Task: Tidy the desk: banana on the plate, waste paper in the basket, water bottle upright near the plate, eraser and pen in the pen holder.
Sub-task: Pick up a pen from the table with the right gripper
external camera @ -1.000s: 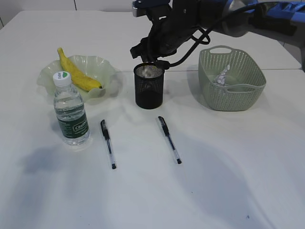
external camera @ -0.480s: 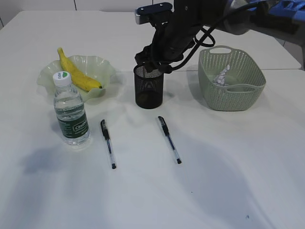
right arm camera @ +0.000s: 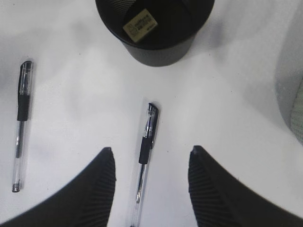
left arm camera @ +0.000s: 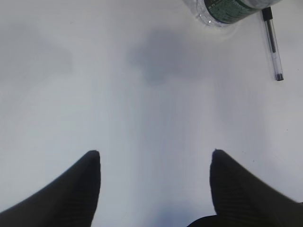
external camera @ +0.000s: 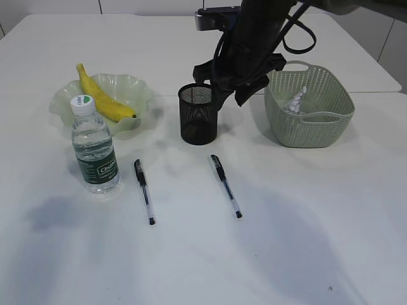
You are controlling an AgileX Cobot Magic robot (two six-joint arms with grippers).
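Note:
The banana (external camera: 105, 98) lies on the pale green plate (external camera: 141, 86). A water bottle (external camera: 94, 145) stands upright in front of the plate. The eraser (right arm camera: 140, 25) lies inside the black mesh pen holder (external camera: 198, 114). Two pens lie on the table: one (external camera: 144, 190) by the bottle and one (external camera: 226, 185) in front of the holder. Waste paper (external camera: 297, 100) sits in the green basket (external camera: 318, 130). My right gripper (external camera: 230, 96) hangs open and empty, above and just right of the holder. In the right wrist view the nearer pen (right arm camera: 146, 156) shows on the table below, between the jaws. My left gripper (left arm camera: 154, 152) is open over bare table.
The left wrist view catches the bottle's base (left arm camera: 227, 9) and the left pen (left arm camera: 273, 45) at its top right. The basket wall (right arm camera: 293, 94) fills the right edge of the right wrist view. The table edge runs behind the plate and the basket.
The right gripper has opened and moved to the right, away from the pen holder's mouth. The eraser now lies in the holder. The left gripper is unchanged.

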